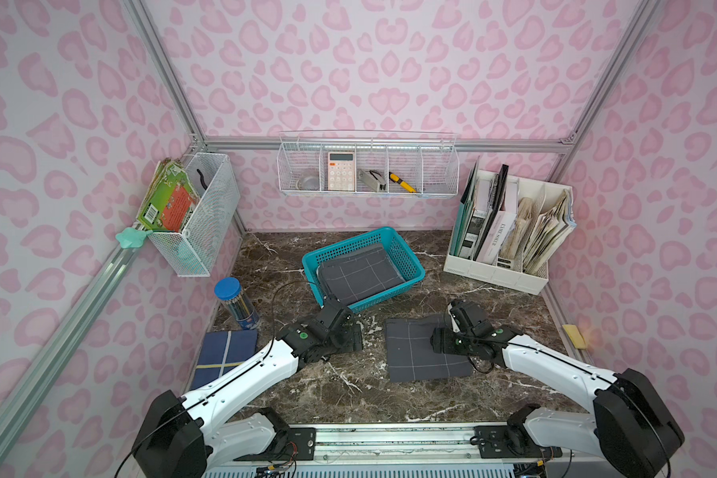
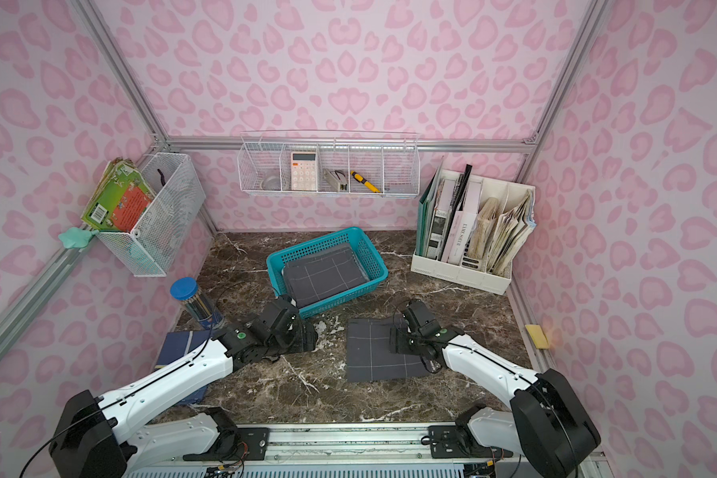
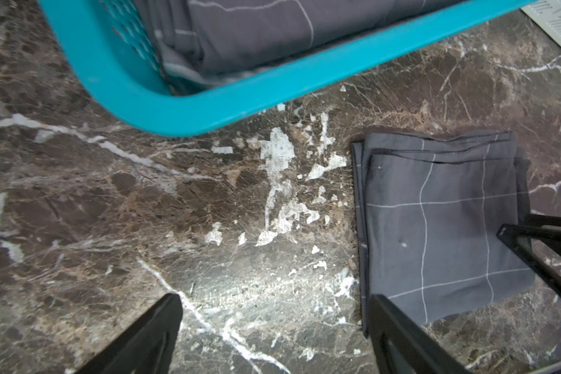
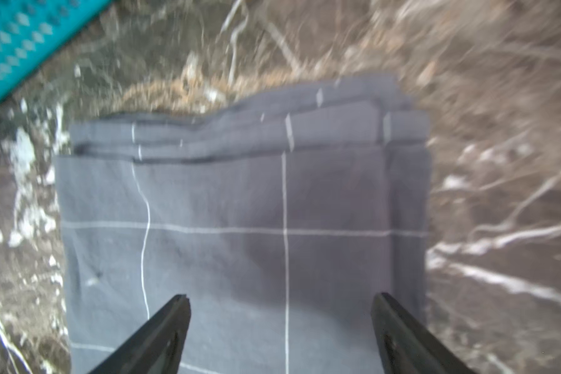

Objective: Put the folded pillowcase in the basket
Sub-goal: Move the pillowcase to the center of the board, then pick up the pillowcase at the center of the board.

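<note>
Hovering over the folded pillowcase (image 4: pixel 240 210) on the table (image 1: pixel 348 393) with right gripper (image 4: pixel 280 301) wide open, empty; likewise with left gripper (image 3: pixel 274 301) beside the basket (image 3: pixel 227 107).

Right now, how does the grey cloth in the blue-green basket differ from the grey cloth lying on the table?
The basket pillowcase sits inside the teal basket; the table pillowcase lies flat on the bare marble table. The open right gripper hangs over the table pillowcase; no gripper is over the basket pillowcase. Both are folded dark grey cloth with thin white grid lines.
</note>
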